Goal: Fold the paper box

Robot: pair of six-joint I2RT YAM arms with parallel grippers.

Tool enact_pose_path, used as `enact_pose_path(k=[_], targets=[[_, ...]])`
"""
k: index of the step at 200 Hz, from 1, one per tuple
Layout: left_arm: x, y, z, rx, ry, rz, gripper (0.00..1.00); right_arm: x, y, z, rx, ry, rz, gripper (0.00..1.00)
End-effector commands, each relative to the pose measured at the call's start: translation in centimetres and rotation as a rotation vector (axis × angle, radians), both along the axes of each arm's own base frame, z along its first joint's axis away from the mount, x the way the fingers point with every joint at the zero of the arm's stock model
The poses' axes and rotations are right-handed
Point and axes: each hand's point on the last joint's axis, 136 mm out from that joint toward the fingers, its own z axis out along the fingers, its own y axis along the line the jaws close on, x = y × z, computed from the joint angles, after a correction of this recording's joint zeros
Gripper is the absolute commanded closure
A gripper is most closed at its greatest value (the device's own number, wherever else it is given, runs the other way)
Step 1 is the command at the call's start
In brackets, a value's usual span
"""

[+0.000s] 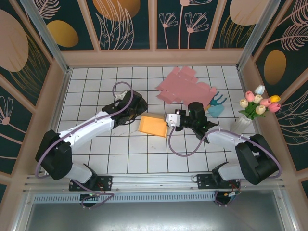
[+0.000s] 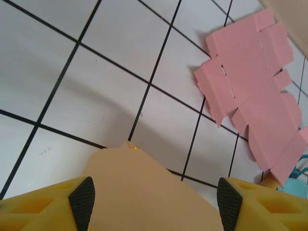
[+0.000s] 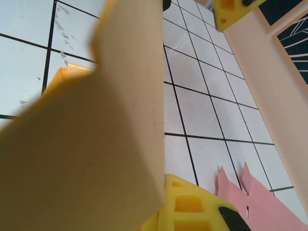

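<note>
light: bright, even; shadows: soft on table (image 2: 57, 86); focus: overhead sharp, wrist-view foregrounds blurred

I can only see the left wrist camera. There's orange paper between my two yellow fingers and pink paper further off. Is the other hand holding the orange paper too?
Observer: Yes. From above, the right hand is shut on the right edge of the orange paper.
Operator: Is the paper lying flat?
Observer: No. In the right wrist view, one flap is bent up steeply from the rest.
Operator: Is there anything I could bump?
Observer: A vase of tulips stands at the right edge of the table, apart from the pink paper.
</note>
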Motion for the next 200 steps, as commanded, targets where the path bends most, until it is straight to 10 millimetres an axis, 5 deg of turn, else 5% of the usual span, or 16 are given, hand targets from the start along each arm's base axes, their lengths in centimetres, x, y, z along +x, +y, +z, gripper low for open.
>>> enact_pose_path(k=[1,99,157,200], targets=[[-0.1,-1.1,-0.3,-0.026,0.026,-0.047,0.30,0.3,0.0,0.7,0.025,-0.014,-0.006,1.00],[-1.7,-4.9,0.5,-0.263,0.069,-0.134,0.34,0.0,0.2,0.1,0.042,-0.025,0.004,1.00],[-2.4,-6.4,-0.6,-0.325,0.099,-0.147,0.53,-0.4,0.1,-2.4,-0.057,-0.010,0.023,0.96],[-2.6,-6.9,0.0,-0.352,0.102,-0.142,0.54,0.1,-0.1,-2.7,-0.087,0.001,0.000,0.95]])
